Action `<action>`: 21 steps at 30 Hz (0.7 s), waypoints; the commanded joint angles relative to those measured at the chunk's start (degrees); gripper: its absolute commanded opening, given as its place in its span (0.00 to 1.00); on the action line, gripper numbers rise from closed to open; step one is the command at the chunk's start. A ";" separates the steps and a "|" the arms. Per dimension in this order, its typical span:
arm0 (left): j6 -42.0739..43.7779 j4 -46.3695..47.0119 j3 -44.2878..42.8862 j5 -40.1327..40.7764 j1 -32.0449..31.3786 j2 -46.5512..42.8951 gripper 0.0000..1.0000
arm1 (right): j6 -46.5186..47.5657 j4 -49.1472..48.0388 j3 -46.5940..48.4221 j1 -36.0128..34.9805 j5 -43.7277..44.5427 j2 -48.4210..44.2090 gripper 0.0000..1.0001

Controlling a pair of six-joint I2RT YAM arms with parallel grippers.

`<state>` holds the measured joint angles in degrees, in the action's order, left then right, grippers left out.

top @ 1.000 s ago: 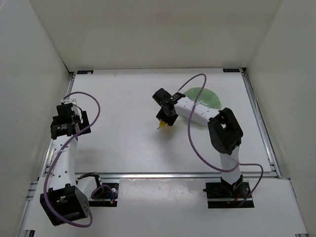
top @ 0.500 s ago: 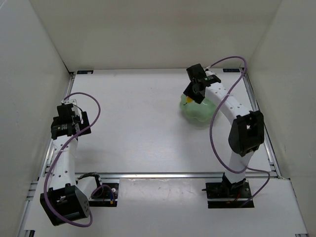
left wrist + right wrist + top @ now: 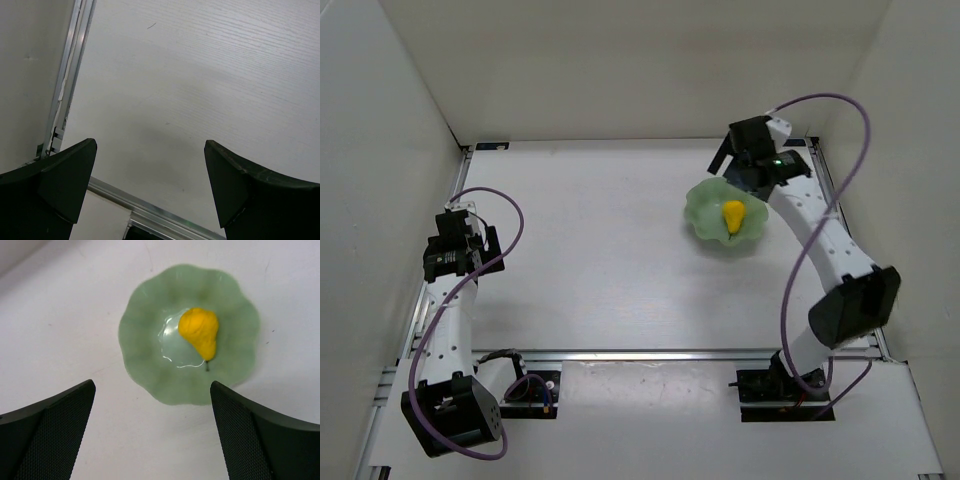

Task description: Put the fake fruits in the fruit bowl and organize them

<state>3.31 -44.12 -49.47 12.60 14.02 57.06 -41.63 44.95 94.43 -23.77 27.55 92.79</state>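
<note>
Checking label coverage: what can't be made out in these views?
- Top view: the far rim of the bowl is covered by the right gripper. The stem of the pear is too small to see.
- Right wrist view: the pear's underside is hidden, as it lies against the bowl.
- Left wrist view: bowl and pear are out of frame. The left gripper is cut off by the bottom edge.

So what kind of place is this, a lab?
Likely a robot test booth: two arms bolted to a white table, plain white walls around, a toy pear in a green bowl.
</note>
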 commanded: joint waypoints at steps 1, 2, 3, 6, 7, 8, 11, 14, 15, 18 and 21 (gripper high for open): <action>0.38 0.79 0.08 -0.65 -0.22 -0.54 1.00 | 5.85 2.85 -1.26 8.43 -4.41 -8.74 1.00; 0.38 0.79 0.08 -0.65 -0.22 -0.54 1.00 | 5.86 4.34 -2.75 11.09 -9.66 -10.60 1.00; 0.38 0.79 0.08 -0.65 -0.22 -0.54 1.00 | 6.46 4.36 -6.42 13.98 -12.23 -12.44 1.00; 0.38 0.79 0.08 -0.65 -0.22 -0.02 1.00 | 10.06 4.89 -13.28 29.77 -20.40 -22.44 1.00; 0.38 0.79 0.08 -0.65 -0.22 -0.02 1.00 | 12.42 4.89 -14.61 32.70 -20.95 -24.39 1.00; 0.38 0.79 0.08 -0.65 -0.22 -0.02 1.00 | 13.49 5.41 -16.46 35.69 -20.96 -26.07 1.00; 0.38 0.79 0.08 -0.65 -0.22 0.51 1.00 | 14.82 8.99 -17.62 42.49 -13.18 -30.91 1.00; 0.38 0.79 0.08 -0.65 -0.22 1.04 1.00 | 12.03 10.50 -19.72 42.49 -6.23 -33.80 1.00; 0.38 0.79 0.08 -0.65 -0.22 1.04 1.00 | 11.05 11.55 -21.20 42.49 -4.54 -34.43 1.00; 0.38 0.79 0.08 -0.65 -0.22 1.04 1.00 | 7.44 13.49 -23.31 42.49 1.70 -37.50 1.00; 0.38 0.79 0.08 -0.65 -0.22 1.04 1.00 | 7.35 12.36 -24.03 42.49 3.56 -39.53 1.00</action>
<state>3.60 -44.12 -49.45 12.60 14.02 58.52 -33.04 56.88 70.96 18.72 25.36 54.89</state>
